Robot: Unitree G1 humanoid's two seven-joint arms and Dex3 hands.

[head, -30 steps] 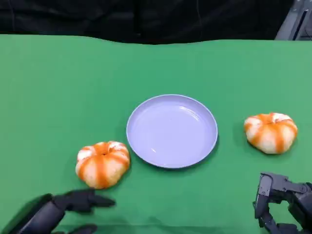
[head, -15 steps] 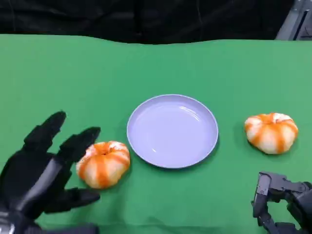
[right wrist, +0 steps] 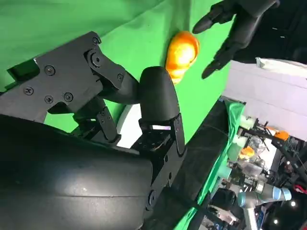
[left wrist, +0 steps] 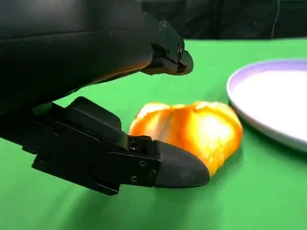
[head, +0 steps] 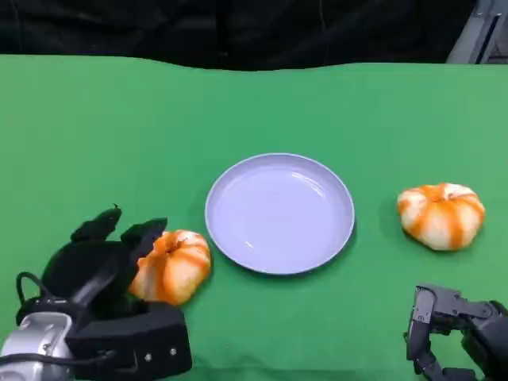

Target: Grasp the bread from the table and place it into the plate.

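- The left hand (head: 103,262) has swung in over the last second: first only its fingertips showed at the table's near edge, then it hung spread above the cloth, and now it sits low against the left bun (head: 172,266), fingers (head: 147,236) spread around the bun's left side.
- In the left wrist view the same bun (left wrist: 192,132) lies between an upper finger (left wrist: 163,45) and a lower one (left wrist: 172,167); the lower one touches it, the upper one shows a gap, so I judge the hand is still spread wide and not yet closing (the bun rests on the green table (head: 262,103), a little tilted compared with before).
- The bun has hardly shifted from its earlier place, just beside the left rim of the plate (head: 279,213). The plate holds nothing and has not moved.
- To the right, a second bun (head: 441,214) lies well apart from the plate, unmoved.
- The right hand (head: 444,329) waits at the near right corner as before, fingers curled inward around nothing.
- What this means: the reach is done; squeezing, lifting and the short carry right to the plate are left.
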